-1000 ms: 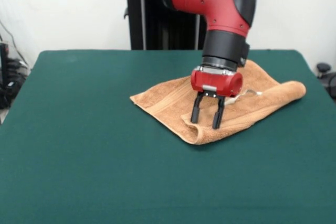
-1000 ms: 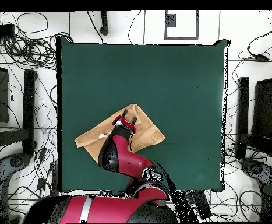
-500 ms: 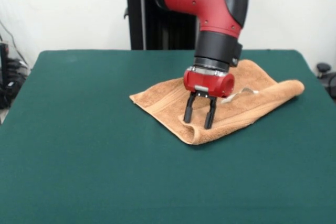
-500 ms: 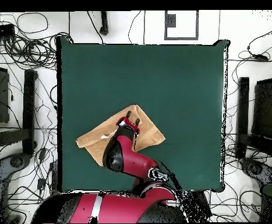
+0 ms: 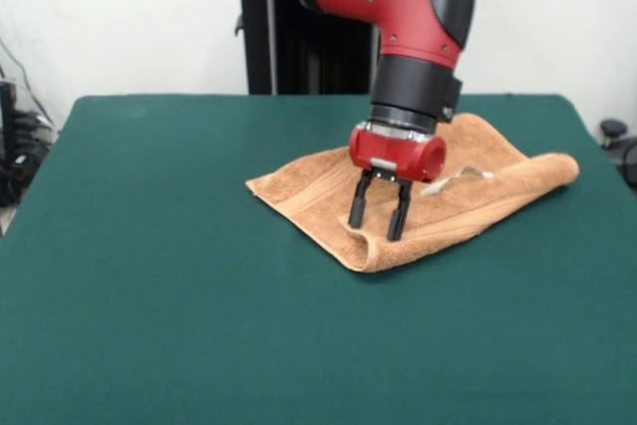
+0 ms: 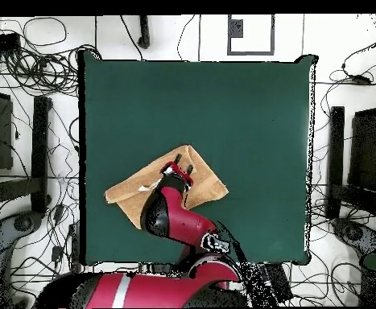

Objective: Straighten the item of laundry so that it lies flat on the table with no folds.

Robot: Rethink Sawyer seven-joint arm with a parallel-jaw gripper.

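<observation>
The towel (image 5: 418, 191) lies folded over on itself toward the far right of the worktop (image 5: 149, 296). The pincer (image 5: 378, 219) stands spread open, tips at the folded near corner, not yet gripping. Next it likely must close on the upper layer and draw it outward; bare worktop lies all around

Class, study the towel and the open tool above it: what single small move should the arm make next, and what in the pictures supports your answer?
Probably lower the tool a little and close it on the doubled edge. The towel lies folded over itself on the table, with a rounded fold at its near corner, and the tool's fingers stand apart right over that fold, so gripping there would likely let the arm peel the top layer open.
</observation>
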